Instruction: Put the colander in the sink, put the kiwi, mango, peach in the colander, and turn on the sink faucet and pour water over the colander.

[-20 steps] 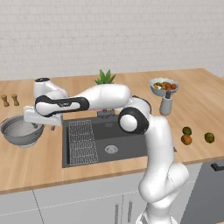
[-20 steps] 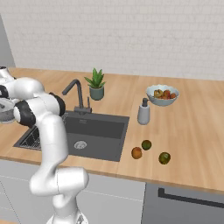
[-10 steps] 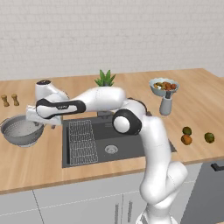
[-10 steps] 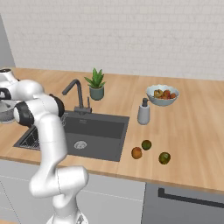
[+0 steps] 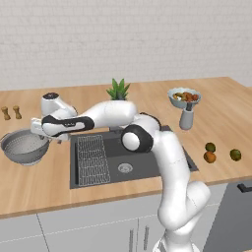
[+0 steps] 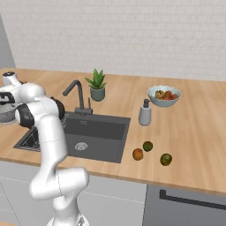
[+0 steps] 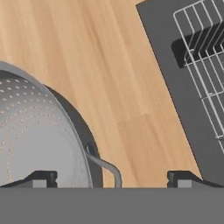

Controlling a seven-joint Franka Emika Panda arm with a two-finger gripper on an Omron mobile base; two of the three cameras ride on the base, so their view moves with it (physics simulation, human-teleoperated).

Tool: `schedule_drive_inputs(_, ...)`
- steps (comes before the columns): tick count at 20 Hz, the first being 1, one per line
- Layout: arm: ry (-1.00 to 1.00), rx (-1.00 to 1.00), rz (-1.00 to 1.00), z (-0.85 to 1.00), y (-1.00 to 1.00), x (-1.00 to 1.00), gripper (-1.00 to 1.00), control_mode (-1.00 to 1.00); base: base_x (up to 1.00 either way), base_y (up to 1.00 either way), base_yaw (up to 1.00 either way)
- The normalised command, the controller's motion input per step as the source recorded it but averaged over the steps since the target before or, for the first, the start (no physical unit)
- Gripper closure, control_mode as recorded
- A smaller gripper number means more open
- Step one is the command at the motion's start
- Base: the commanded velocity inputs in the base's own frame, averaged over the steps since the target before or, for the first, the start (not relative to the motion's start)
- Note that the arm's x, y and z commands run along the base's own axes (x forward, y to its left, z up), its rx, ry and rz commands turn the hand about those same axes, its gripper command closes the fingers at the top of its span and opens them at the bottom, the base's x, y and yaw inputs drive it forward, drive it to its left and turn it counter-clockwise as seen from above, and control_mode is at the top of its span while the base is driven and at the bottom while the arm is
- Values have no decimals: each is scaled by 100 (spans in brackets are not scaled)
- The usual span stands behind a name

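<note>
My wooden counter (image 5: pixel 39 182), carrying the kitchen things.
I am seeing the colander (image 5: pixel 24 146) sitting at nine o'clock of the sink (image 5: pixel 142 160); three loose fruits (image 5: pixel 210 157) lying at three o'clock.

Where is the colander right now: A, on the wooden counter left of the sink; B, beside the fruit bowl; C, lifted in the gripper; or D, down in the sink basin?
A: the colander sits on the counter left of the sink, with the open gripper straddling its near handle.
</note>
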Motion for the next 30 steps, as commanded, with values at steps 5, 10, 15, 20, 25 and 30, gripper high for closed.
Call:
schedule_drive_inputs(5,-7,0,-5,-3,23,23,-100,-100,0,0,0)
schedule_drive_inputs(10,-1,0,-1,-35,15,5,-100,-100,0,0,0)
schedule_drive_inputs(15,0,0,0,-59,3,0,-100,-100,0,0,0)
schedule_drive_inputs(20,0,0,0,-42,6,0,100,-100,0,0,0)
schedule_drive_inputs(25,0,1,0,-35,0,0,100,-100,0,0,0)
schedule_drive_inputs(30,-5,8,0,-7,0,0,100,-100,0,0,0)
